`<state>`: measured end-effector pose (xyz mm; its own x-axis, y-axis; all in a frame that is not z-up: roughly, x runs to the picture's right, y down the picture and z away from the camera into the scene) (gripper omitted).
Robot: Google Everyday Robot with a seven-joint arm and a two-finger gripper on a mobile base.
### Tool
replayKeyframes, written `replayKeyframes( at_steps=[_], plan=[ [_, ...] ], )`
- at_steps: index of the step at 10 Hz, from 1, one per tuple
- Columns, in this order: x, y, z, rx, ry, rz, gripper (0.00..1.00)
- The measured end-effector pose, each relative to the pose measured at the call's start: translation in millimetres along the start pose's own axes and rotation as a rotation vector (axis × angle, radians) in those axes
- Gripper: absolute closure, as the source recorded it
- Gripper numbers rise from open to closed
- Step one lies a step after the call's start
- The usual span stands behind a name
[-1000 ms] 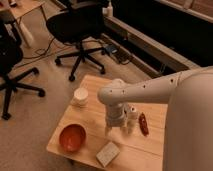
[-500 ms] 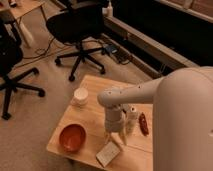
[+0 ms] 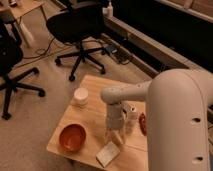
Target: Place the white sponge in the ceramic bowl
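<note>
The white sponge (image 3: 108, 154) lies flat near the front edge of the small wooden table (image 3: 95, 115), a thin off-white rectangle. The ceramic bowl (image 3: 73, 137) is round, glossy and reddish-brown, at the table's front left, and looks empty. My gripper (image 3: 114, 137) points down just above the sponge's far end, to the right of the bowl. My white arm (image 3: 175, 115) fills the right side of the view.
A small white round container (image 3: 80, 96) stands at the table's back left. An upright white bottle (image 3: 131, 116) and a dark red object (image 3: 142, 123) stand right of my gripper. Black office chairs (image 3: 80, 30) stand on the carpet behind.
My gripper has come down and forward toward the sponge. The sponge and the bowl have stayed in place.
</note>
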<state>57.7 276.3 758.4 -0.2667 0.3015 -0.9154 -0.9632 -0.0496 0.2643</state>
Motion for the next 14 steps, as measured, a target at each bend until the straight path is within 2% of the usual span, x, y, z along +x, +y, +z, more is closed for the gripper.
replayKeyframes(
  at_steps=[5, 9, 11, 13, 14],
  plan=[
    [-1, 11, 11, 0.036, -0.007, -0.046, 0.35],
    [8, 23, 31, 0.037, -0.013, -0.074, 0.35],
    [9, 27, 45, 0.032, -0.02, -0.08, 0.49],
    [9, 30, 50, 0.041, -0.039, -0.086, 0.66],
    [9, 30, 52, 0.048, -0.05, -0.082, 0.78]
  ],
)
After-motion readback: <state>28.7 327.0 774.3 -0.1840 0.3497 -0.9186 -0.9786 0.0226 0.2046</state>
